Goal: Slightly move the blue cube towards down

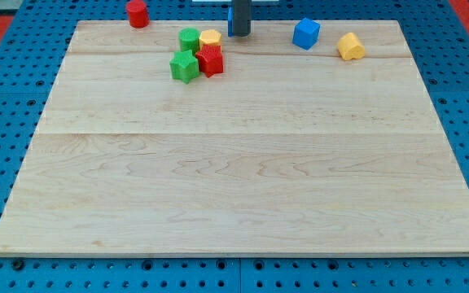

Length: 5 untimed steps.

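The blue cube [305, 33] sits near the top edge of the wooden board [243, 163], right of centre. My dark rod comes down from the view's top, and my tip [241, 34] rests on the board well to the left of the blue cube, not touching it. A second blue block [230, 21] shows only as a sliver behind the rod's left side; its shape is hidden.
A yellow block [350, 46] lies just right of the blue cube. Left of my tip is a cluster: yellow block [210, 37], green cylinder [189, 38], red block [211, 60], green star [184, 67]. A red cylinder [138, 13] stands at the top left edge.
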### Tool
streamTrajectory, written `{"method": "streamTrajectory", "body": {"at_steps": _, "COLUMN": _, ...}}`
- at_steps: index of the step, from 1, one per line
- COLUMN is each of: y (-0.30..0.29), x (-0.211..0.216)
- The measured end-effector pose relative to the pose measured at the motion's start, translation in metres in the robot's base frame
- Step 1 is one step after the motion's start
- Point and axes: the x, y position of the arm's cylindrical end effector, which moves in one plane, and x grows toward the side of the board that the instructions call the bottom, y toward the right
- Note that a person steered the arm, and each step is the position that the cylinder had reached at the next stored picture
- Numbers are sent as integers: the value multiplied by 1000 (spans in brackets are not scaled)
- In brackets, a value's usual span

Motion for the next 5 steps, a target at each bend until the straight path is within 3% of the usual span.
{"method": "streamTrajectory", "body": {"at_steps": 1, "y": 66, "x": -4}}
{"method": "streamTrajectory", "body": {"at_steps": 2, "y": 74, "x": -20}}
{"method": "streamTrajectory", "body": {"at_steps": 3, "y": 128, "x": -21}}
{"method": "streamTrajectory", "body": {"at_steps": 4, "y": 132, "x": 35}}
{"method": "streamTrajectory", "body": {"at_steps": 5, "y": 132, "x": 63}}
